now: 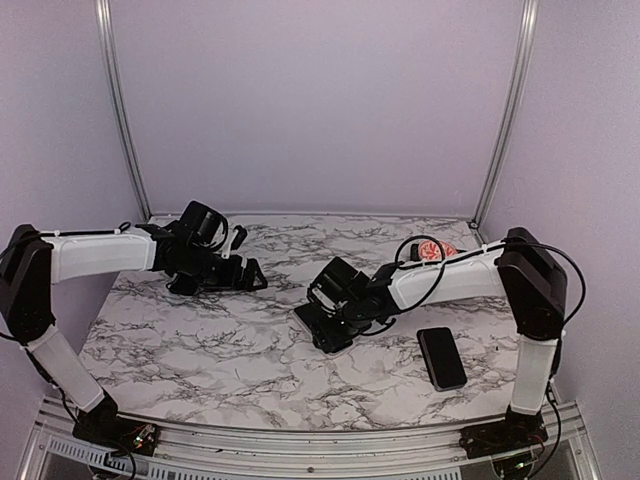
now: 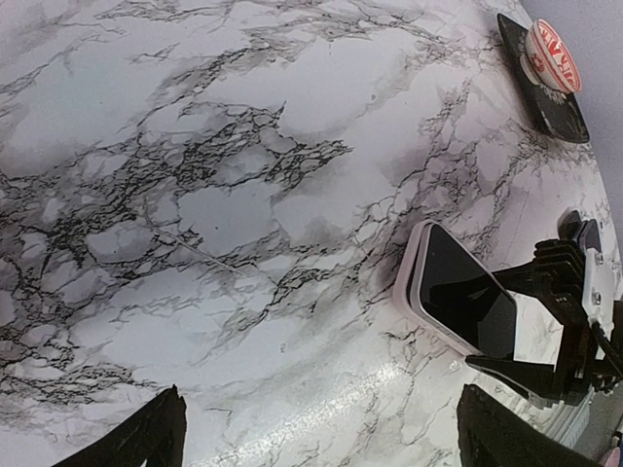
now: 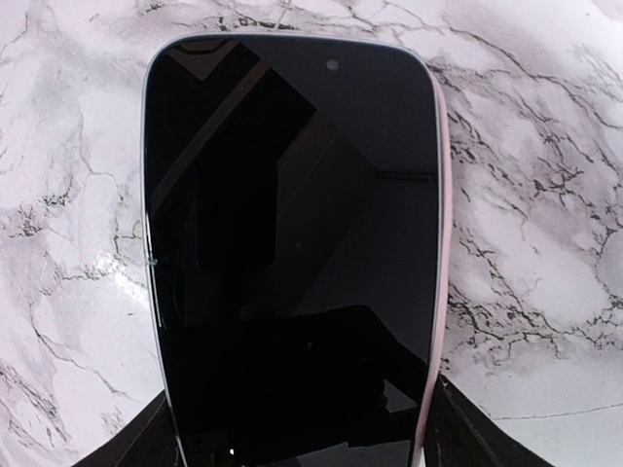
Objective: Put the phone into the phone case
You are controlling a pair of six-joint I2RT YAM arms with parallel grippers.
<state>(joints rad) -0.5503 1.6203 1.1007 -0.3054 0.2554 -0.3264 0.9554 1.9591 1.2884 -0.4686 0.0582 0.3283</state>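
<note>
The phone [image 3: 292,214] is seen lying screen up near the middle of the counter [image 1: 190,350]. It is clamped across its long edges by the right tool [image 3: 297,409], with the fingers set against its pale rim. Bare marble is left open to its left and front. A black tray [image 2: 565,117] with a red-and-white bowl [image 2: 552,53] is spotted by the far right edge, and a dark slab [image 1: 442,357] near the right front. The left tool [image 1: 245,272] is held spread wide, well apart.
</note>
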